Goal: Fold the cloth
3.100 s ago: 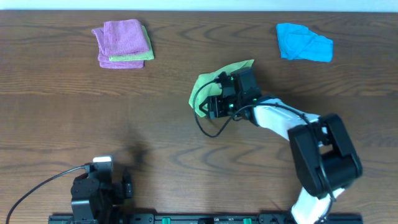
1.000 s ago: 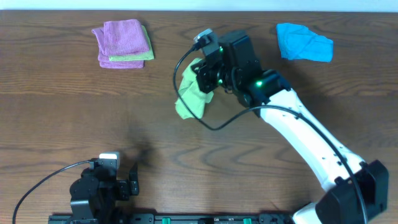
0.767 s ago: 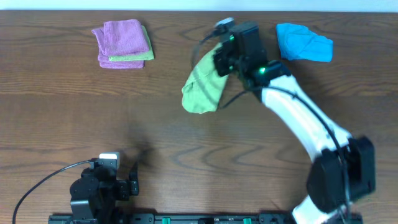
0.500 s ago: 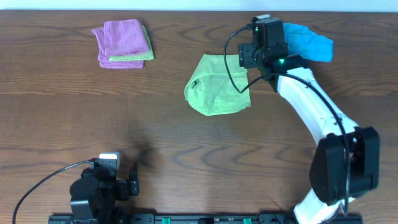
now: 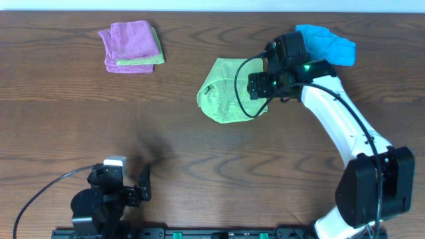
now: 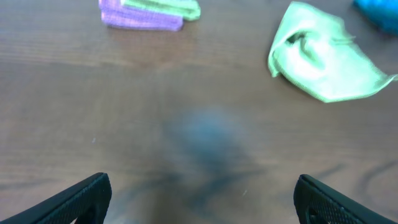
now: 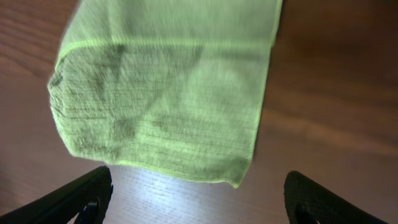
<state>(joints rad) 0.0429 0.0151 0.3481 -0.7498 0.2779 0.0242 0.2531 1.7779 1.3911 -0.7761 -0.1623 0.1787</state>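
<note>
Black left claw (image 6: 202, 194) sits at the near edge, jaws wide, empty. Mid-table lies the green cloth (image 5: 229, 89); the right claw (image 5: 257, 85) hovers over its right hem, spread wide, holding nothing. Its cable (image 5: 238, 101) could drag the cloth and skew a fold. Long axis runs roughly left-right, bunched end pointing left.

The lime-green microfibre cloth (image 5: 229, 93) is showing a fine ribbed weave and a brighter stitched hem against the dark brown, wood-grained table (image 5: 99, 133). A folded purple towel (image 5: 131, 40) is covering a pale green folded towel (image 5: 151, 60), while a crumpled cloth (image 5: 332, 46) is showing bright blue.
</note>
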